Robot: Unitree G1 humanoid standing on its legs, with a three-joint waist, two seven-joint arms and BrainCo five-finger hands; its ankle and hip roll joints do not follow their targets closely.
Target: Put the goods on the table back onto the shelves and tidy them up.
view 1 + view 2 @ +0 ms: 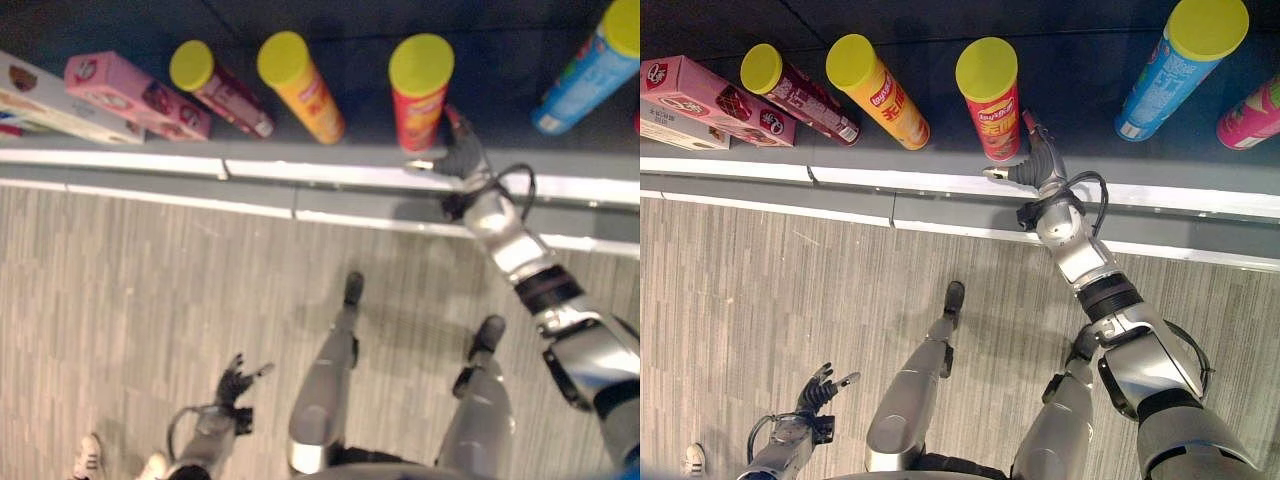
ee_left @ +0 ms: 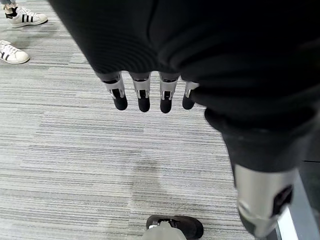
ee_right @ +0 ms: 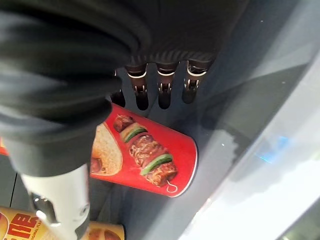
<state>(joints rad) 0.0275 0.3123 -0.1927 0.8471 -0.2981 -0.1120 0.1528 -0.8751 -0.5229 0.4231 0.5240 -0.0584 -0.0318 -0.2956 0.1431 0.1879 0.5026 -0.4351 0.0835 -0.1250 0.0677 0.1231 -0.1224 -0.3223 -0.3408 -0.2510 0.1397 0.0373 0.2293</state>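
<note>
Right hand [image 1: 1038, 160] sat at the shelf [image 1: 1090, 110] edge, just right of the red can [image 1: 992, 95] — fingers straight and loose, nothing held. Contact with the can couldn't be told; the right wrist view showed the fingertips [image 3: 164, 100] just beside its wall. The can stood upright, long axis vertical, lid up, so it lay to the hand's left and a touch deeper in. Orange can [image 1: 878, 88] next along, well apart. Left hand [image 1: 818, 388] hung low over the floor [image 1: 760, 300], open and empty — far from the shelf. Any nudge likely fell to the right hand.
</note>
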